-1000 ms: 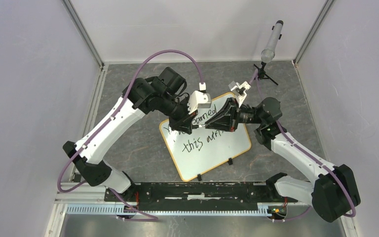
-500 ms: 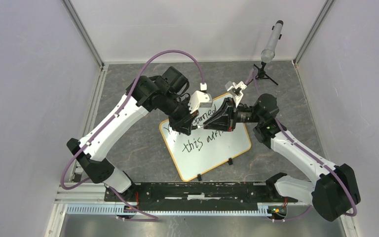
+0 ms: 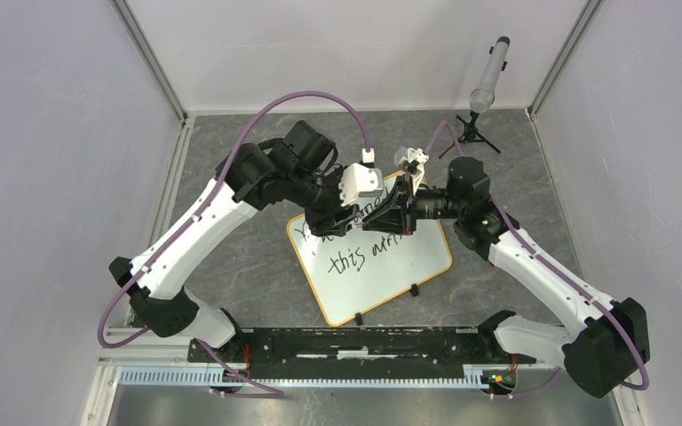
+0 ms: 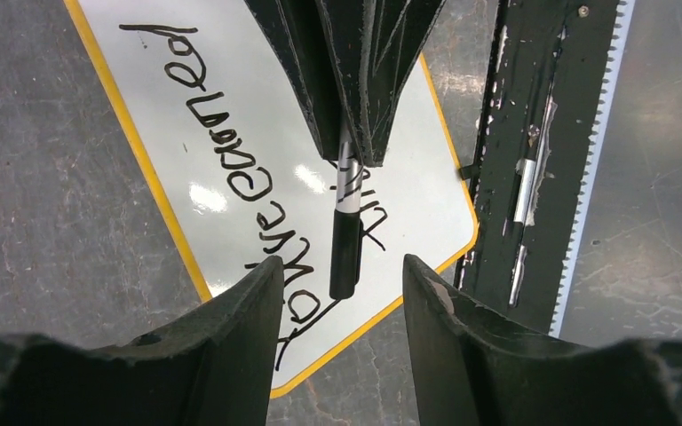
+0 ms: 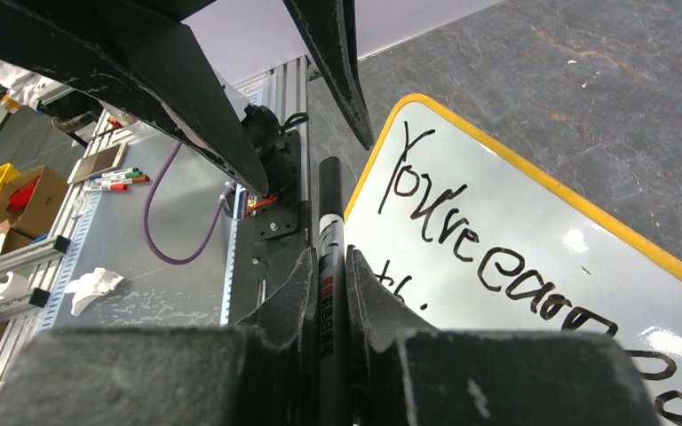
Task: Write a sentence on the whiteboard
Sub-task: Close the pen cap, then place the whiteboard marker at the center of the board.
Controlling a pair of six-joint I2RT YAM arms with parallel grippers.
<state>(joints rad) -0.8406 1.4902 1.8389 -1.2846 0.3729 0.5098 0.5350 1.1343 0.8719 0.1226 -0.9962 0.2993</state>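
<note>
The left gripper (image 4: 342, 264) is seen with its fingers (image 4: 231, 337) spread apart and nothing held between them. The black capped end of the marker (image 5: 329, 213) sits in the gap just ahead of the tips, and as far as can be told neither finger touches it.

The step in hand is judged to be a grasp on that end — whether to pull the cap or to take the pen over cannot be told. For it to be done well, the left gripper should be advanced along the marker's own axis until the cap is well inside the pads. The barrel should be centred, so that both fingers meet it together rather than one pushing it sideways.

Further right, the right gripper (image 4: 352, 153) is clamped on the marker's barrel, with the pen pointing straight out from its tips toward the left gripper. That grip should be firm and unmoving while the left one closes — any pull should be made in line, not at an angle.

Beneath both grippers the whiteboard (image 3: 391, 275) lies flat on the table (image 3: 249, 257), with the sentence (image 3: 355, 253) written across it in two slanted lines. The marker appears to be held clear of the board, and no finger should be dragged through the ink.
</note>
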